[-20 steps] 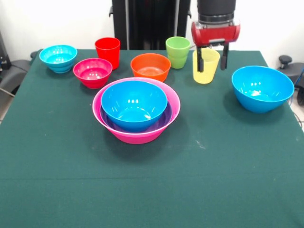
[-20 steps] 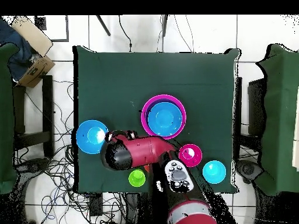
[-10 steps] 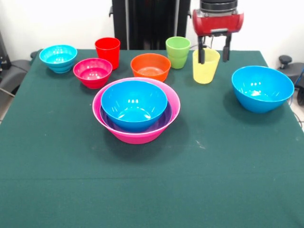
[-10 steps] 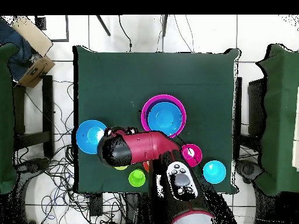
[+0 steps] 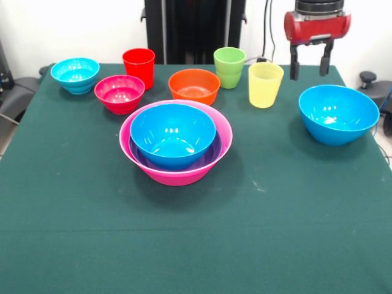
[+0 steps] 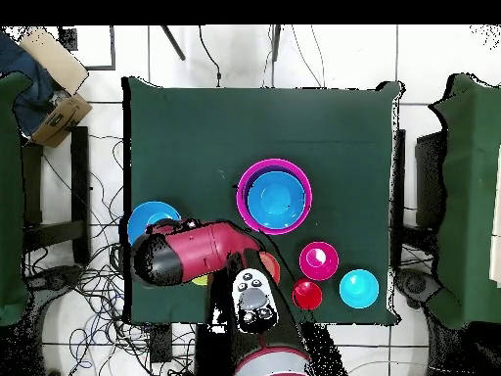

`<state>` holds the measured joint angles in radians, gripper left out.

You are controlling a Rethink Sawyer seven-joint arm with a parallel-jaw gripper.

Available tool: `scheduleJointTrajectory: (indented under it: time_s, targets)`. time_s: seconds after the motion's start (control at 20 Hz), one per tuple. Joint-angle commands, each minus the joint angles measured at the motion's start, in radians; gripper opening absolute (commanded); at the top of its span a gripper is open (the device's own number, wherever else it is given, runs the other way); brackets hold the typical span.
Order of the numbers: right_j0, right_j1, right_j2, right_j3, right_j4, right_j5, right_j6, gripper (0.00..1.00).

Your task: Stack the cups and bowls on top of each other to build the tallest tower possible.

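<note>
Wide bare cloth lies open in front of the pink bowl [image 5: 176, 174], while the yellow cup [image 5: 265, 84] and lone blue bowl [image 5: 338, 114] crowd the gripper [image 5: 310, 66].

No legible text or labels anywhere

Tool [image 5: 310, 67] raised, prongs apart, empty

Gripper [image 5: 310, 66] open, empty, above lone glossy blue plastic bowl [image 5: 338, 114] (translucent yellow plastic tumbler [image 5: 265, 84] stands beside).
</note>
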<state>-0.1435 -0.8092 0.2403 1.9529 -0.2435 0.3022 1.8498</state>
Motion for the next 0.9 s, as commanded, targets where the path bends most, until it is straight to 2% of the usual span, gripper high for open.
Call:
scheduleJointTrajectory:
  time_s: [0.05,0.4,0.9]
  targets:
    - [-0.030,0.042,0.004,-0.021,-0.030,-0.046,0.082,1.00]
    - [-0.036,0.110,-0.030,-0.017,-0.130,-0.213,0.060,1.00]
    - [-0.004,0.148,-0.071,-0.023,-0.143,-0.278,0.069,1.00]
